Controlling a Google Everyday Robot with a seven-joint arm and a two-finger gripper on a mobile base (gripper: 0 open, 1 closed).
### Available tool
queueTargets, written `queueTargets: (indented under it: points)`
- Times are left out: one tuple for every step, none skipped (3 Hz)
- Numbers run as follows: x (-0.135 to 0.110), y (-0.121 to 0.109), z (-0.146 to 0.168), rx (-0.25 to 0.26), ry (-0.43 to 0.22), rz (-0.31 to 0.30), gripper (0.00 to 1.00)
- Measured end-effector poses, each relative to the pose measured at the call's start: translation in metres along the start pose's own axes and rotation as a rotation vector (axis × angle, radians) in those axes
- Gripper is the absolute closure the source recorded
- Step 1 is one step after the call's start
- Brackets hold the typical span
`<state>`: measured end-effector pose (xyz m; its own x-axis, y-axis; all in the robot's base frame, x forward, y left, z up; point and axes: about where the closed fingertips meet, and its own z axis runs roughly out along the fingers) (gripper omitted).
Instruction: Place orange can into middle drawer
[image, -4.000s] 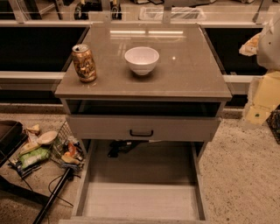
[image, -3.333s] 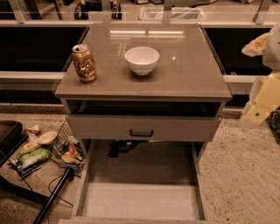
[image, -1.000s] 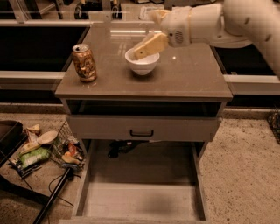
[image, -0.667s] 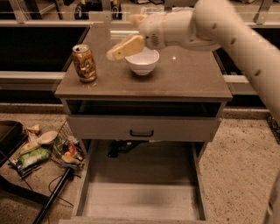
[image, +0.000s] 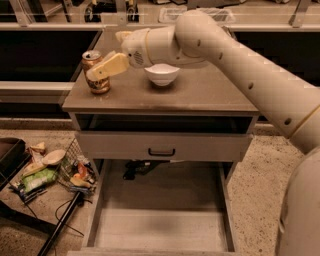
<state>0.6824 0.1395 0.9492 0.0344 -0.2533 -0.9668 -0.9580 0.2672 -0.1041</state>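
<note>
The orange can (image: 96, 75) stands upright at the left end of the cabinet top (image: 200, 95). My gripper (image: 103, 54) has come in from the right and is right beside the can, with its fingers spread open. The near finger (image: 110, 65) crosses in front of the can's upper part; the other fingertip (image: 121, 35) is behind and above it. The gripper holds nothing. The middle drawer (image: 160, 235) is pulled out low in front of the cabinet, and its pale floor is bare.
A white bowl (image: 162, 75) sits mid-top, just right of the gripper and under my forearm. The drawer front with a black handle (image: 161, 151) is above the open drawer. A wire basket of litter (image: 75, 172) lies on the floor at left.
My arm has swung in from the right, passed over the white bowl and reached leftward to the orange can. The can and bowl have not moved.
</note>
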Motion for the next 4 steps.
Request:
queueTargets:
  points:
    - [0.014,0.0,0.042,-0.013,0.022,0.024,0.0]
    - [0.028,-0.008,0.076,-0.034,0.034,0.046,0.18]
    - [0.044,-0.025,0.104,-0.046,0.038,0.056,0.49]
    - [0.05,-0.035,0.11,-0.039,0.035,0.061,0.72]
